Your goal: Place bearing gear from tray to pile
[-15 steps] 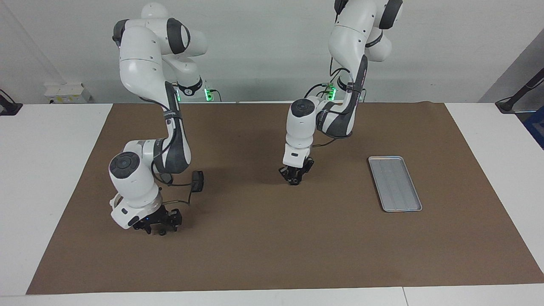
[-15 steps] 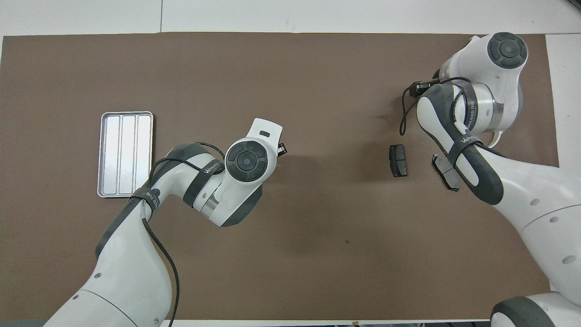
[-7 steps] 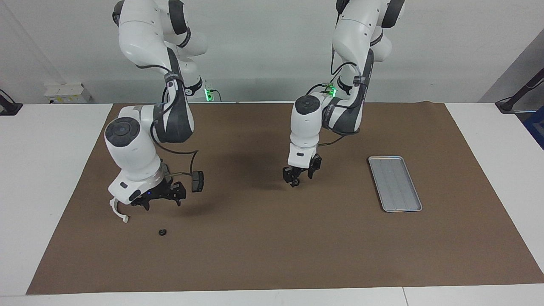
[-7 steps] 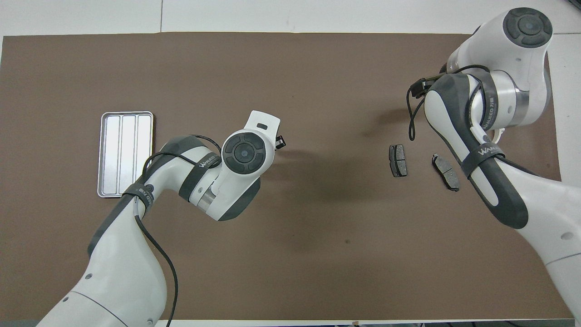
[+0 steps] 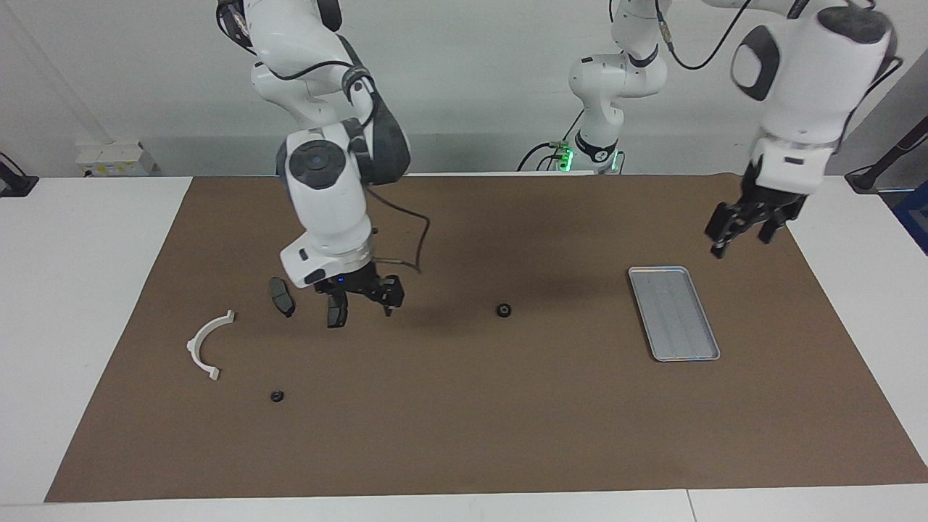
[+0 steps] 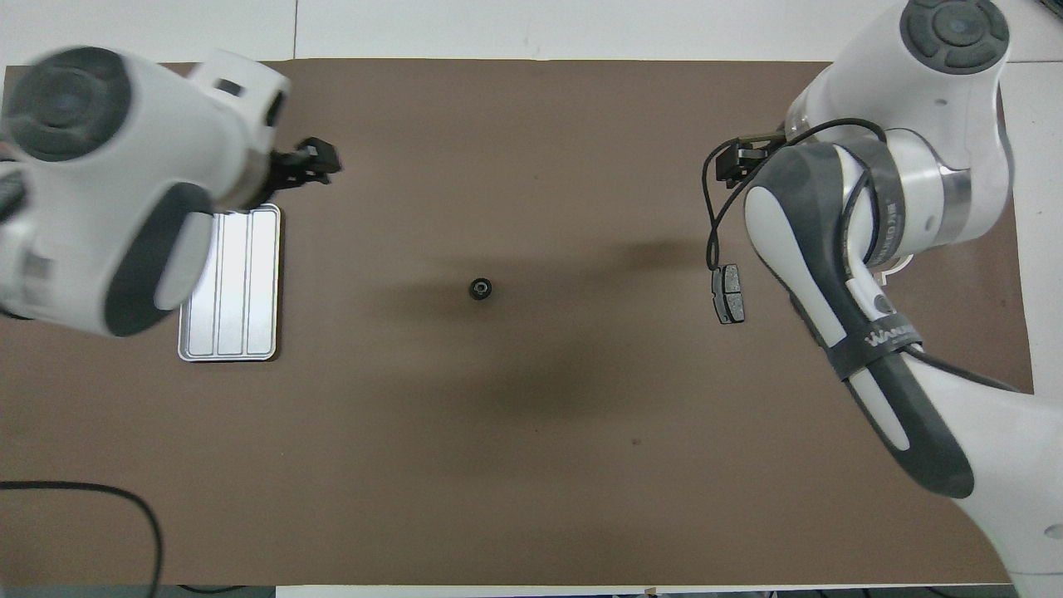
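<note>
Beside the pile at its five o'clock, one bearing gear (image 5: 276,396) lies delivered; another (image 5: 504,310) rests mid-mat, the tray (image 5: 673,313) bare; left gripper (image 5: 745,228) and right gripper (image 5: 360,296) both wide, empty.

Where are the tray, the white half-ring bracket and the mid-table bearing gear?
tray (image 5: 674,313): facing view, ribbed floor.
white half-ring bracket (image 5: 197,341): facing view, middle of arc.
bearing gear (image 6: 480,289): overhead view, its centre.
</note>
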{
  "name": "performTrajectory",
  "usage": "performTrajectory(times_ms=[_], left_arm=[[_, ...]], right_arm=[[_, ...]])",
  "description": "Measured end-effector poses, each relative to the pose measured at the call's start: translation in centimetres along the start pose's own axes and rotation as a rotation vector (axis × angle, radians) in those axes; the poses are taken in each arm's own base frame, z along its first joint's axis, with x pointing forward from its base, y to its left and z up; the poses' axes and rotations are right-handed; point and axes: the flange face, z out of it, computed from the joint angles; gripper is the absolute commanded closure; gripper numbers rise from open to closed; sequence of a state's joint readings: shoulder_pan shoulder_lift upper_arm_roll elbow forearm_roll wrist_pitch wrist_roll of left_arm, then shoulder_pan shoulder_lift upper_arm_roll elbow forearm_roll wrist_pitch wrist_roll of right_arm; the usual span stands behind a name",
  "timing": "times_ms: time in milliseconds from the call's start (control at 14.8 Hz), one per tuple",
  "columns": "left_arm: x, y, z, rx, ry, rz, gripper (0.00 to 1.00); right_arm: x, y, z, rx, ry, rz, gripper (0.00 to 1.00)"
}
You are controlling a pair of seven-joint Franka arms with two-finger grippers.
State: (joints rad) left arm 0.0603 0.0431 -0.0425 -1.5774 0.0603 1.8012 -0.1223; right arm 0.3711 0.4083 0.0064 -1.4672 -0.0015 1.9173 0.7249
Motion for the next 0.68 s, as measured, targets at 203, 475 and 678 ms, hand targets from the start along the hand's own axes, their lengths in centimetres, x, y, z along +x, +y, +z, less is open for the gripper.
performTrajectory(times_ms=[203,475,678], left_arm=[[-2.4,-1.6,-2.4,-0.037,-0.08,0.04,0.0],[-5.9,1.6,-4.3,-0.034,-0.141,0.099,0.0],[-6.4,3.9,-4.0,-0.039,-0.121,0.13,0.0]], right_arm=[[-5.8,-6.4,1.3,0.009,-0.002,0.117,0.0],[-11.2,-11.6,5.0,-0.005,-0.006,0.195,0.0],[-14.1,-14.7,10.7,-0.027,0.026,0.215,0.0]])
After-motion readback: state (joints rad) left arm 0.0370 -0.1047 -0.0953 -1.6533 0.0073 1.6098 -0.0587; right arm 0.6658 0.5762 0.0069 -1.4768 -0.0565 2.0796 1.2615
